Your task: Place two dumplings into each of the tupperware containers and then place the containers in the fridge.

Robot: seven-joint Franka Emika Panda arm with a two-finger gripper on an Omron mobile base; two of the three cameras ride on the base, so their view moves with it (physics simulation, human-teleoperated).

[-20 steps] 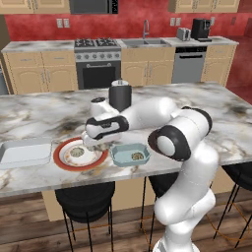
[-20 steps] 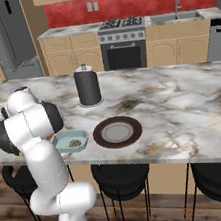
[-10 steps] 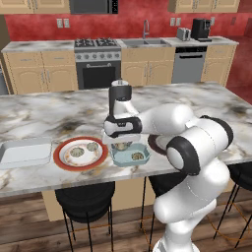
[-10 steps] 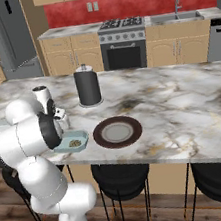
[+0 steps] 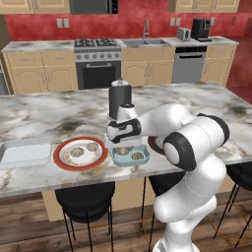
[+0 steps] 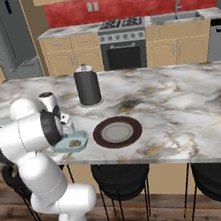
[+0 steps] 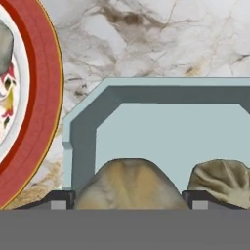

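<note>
My gripper (image 5: 121, 145) hangs over the small light blue tupperware container (image 5: 129, 158), shut on a dumpling (image 7: 128, 181) that fills the gap between its fingertips (image 7: 60, 199). A second dumpling (image 5: 139, 156) lies in the right half of that container (image 7: 166, 128). Two more dumplings (image 5: 76, 151) rest on the red-rimmed plate (image 5: 60, 156) just to the left. The flat translucent white container (image 5: 24, 152) stands empty at the far left of the island. From the right base view, the gripper (image 6: 67, 130) is above the blue container (image 6: 62, 145), and the grey fridge (image 6: 7, 37) stands open at the back left.
A dark canister (image 5: 120, 100) stands behind the hand on the marble island (image 5: 44, 115). A dark brown plate (image 6: 117, 131) lies right of the blue container. Black stools stand under the island's front edge. Stove, sink and cabinets line the back wall.
The arm has swung right from above the red-rimmed plate to above the blue container, carrying the dumpling and coming down over the container's left half. The jaw gap has stayed the same.
</note>
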